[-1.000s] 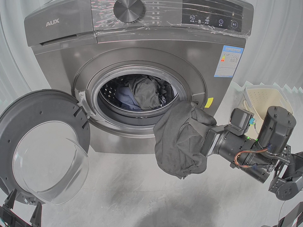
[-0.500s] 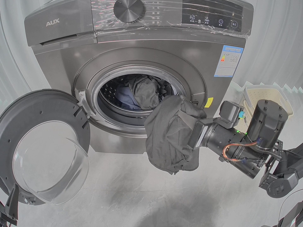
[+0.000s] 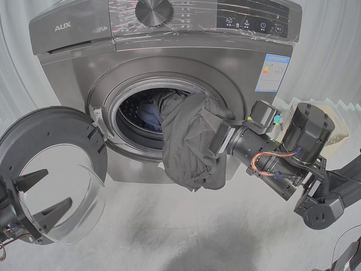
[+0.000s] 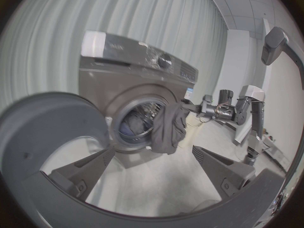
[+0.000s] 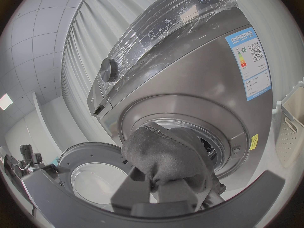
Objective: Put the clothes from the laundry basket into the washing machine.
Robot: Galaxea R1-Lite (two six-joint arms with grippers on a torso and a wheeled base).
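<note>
Two pincers are showing, and the right pincer (image 5: 155, 184) is pressing its fingers together on a bunched fold of a dark grey soft cloth garment (image 3: 188, 143), pinching it near its top. The garment is hanging from that grip in front of the right part of the round drum opening (image 3: 139, 127), its upper bulge lying level with the opening's rim and its loose lower end drooping past the ring to just above the pale grey floor (image 3: 150, 223); whether the cloth is touching the rim cannot be told. Inside the drum, a crumpled dark garment (image 3: 167, 96) is lying on top of a blue garment (image 3: 149, 115). The opening belongs to a grey metal front-loading washing machine (image 3: 75, 68), whose control panel is carrying a clear plastic film (image 3: 188, 8) around a round silver dial (image 3: 153, 10). Its round grey door with a clear glass bowl (image 3: 45, 132) is standing swung wide open at the robot's left. Before that glass, the left pincer (image 3: 58, 187) is hovering low with its two dark pointed fingers spread wide, gripping nothing. Behind the right arm, beside the machine's right flank, a cream perforated plastic laundry basket (image 3: 336, 132) is standing on the floor, well apart from the hanging garment.
</note>
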